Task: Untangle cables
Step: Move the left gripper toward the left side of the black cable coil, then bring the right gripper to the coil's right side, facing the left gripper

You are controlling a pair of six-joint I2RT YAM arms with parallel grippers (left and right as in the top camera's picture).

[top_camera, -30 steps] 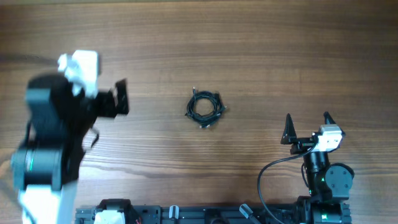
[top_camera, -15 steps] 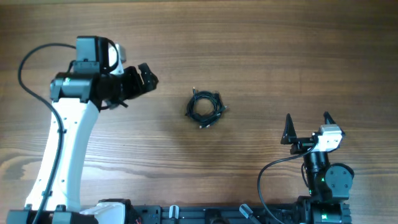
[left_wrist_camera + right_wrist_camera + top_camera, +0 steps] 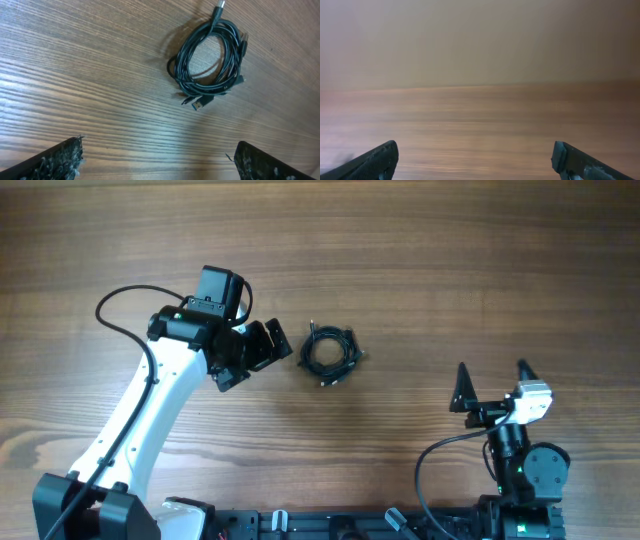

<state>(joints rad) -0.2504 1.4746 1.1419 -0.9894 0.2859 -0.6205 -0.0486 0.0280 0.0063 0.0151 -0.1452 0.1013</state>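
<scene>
**Black cable coil lies just ahead of the spread left gripper**

Black and two-fingered, the left gripper [image 3: 262, 358] on its white arm has the jaws spread wide and holds nothing. In the left wrist view only bare wood shows between its two fingertips [image 3: 60, 157].

Just beyond those tips lie the cables [image 3: 330, 352], thin black wires wound in one small coiled bundle, flat on the brown wooden table [image 3: 450, 260]. Seen from the wrist, the bundle is ahead of the jaws and a little to the right of their middle line, near but not touching. The coil is nearly round, so I see no clear long axis. Small plug ends [image 3: 197, 104] stick out at its near side and its far side.

The black right gripper [image 3: 493, 380] is also spread and empty, and it stands well apart from the bundle, near its own base. I judge that the left arm is much nearer for the first pinch, and a short forward reach should bring the coil's near rim between the jaws.
</scene>
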